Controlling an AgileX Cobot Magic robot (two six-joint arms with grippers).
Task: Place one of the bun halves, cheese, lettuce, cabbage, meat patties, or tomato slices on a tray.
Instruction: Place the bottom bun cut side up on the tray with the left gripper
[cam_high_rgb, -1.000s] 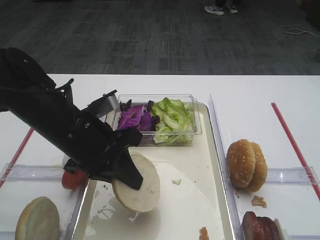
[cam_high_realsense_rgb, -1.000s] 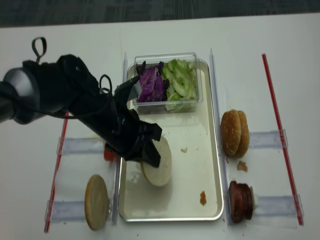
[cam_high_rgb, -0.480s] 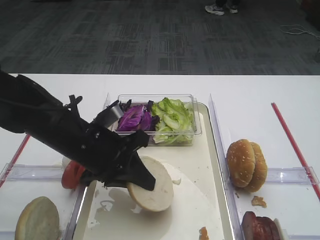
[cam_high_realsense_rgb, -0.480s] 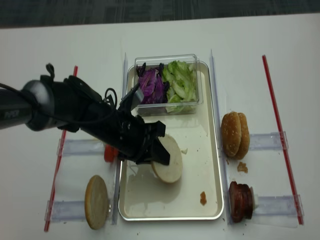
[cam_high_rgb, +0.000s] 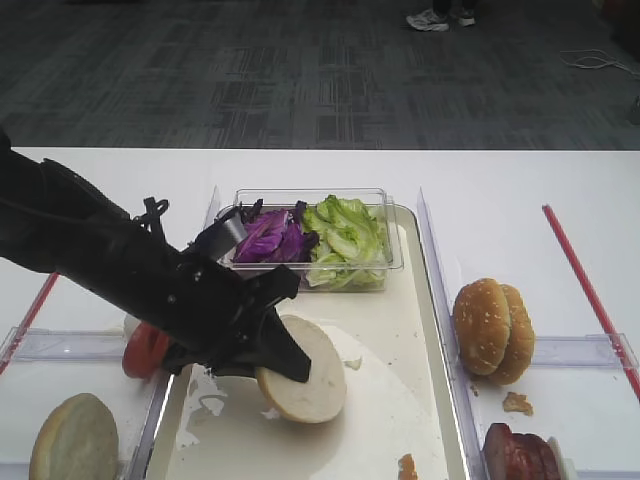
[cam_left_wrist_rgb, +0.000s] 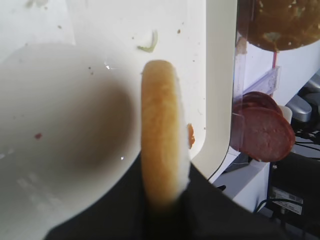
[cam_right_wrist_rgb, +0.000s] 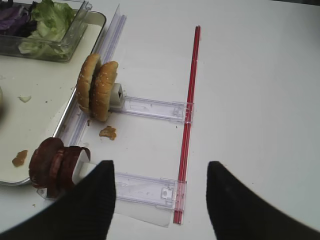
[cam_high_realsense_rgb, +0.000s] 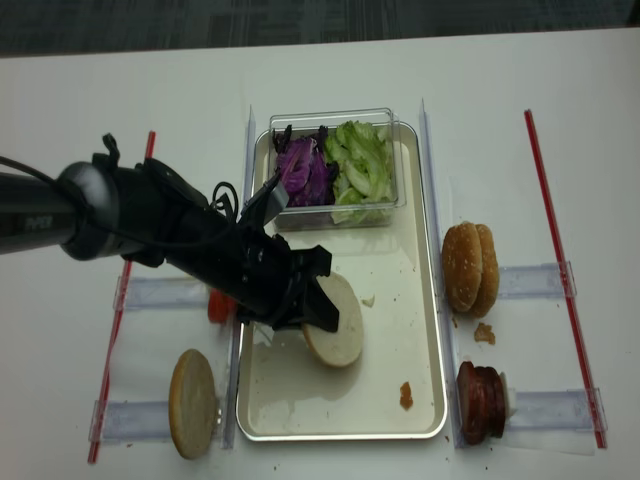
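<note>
My left gripper (cam_high_rgb: 285, 352) is clamped on 1 bun half (cam_high_rgb: 302, 370), fingers (cam_left_wrist_rgb: 210, 200) pinching it edge-on; left wrist view shows only its tan rim, cut face and dome both out of sight there. Bun half sits tilted over the tray (cam_high_rgb: 425, 330), lower edge at or just above the liner; can't tell if it's touching. My arm covers the tray's left rim in both high views.

Right gripper (cam_right_wrist_rgb: 157, 200): 2 dark fingers (cam_right_wrist_rgb: 90, 202) spread wide with nothing between them, hovering over the tabletop (cam_right_wrist_rgb: 250, 75) right of the tray. Bases cut off by the frame bottom. Not visible in either high view.

Other items:
- lettuce (cam_high_rgb: 345, 238) and cabbage (cam_high_rgb: 265, 235) side by side in a clear plastic box (cam_high_rgb: 395, 250) at the tray's far end.
- meat patties (cam_high_realsense_rgb: 482, 402) stacked on edge right of the tray, near corner; count unclear, cropped in the front high view.
- 2 sesame buns (cam_high_rgb: 493, 330) upright on edge, right of the tray.
- tomato slices (cam_high_rgb: 143, 350) left of the tray, mostly hidden behind my arm.
- 2nd pale bun half (cam_high_realsense_rgb: 193, 403) on edge at the left near corner, outside the tray.
- Small crumbs (cam_high_realsense_rgb: 405, 396) on the liner, identity unclear.
</note>
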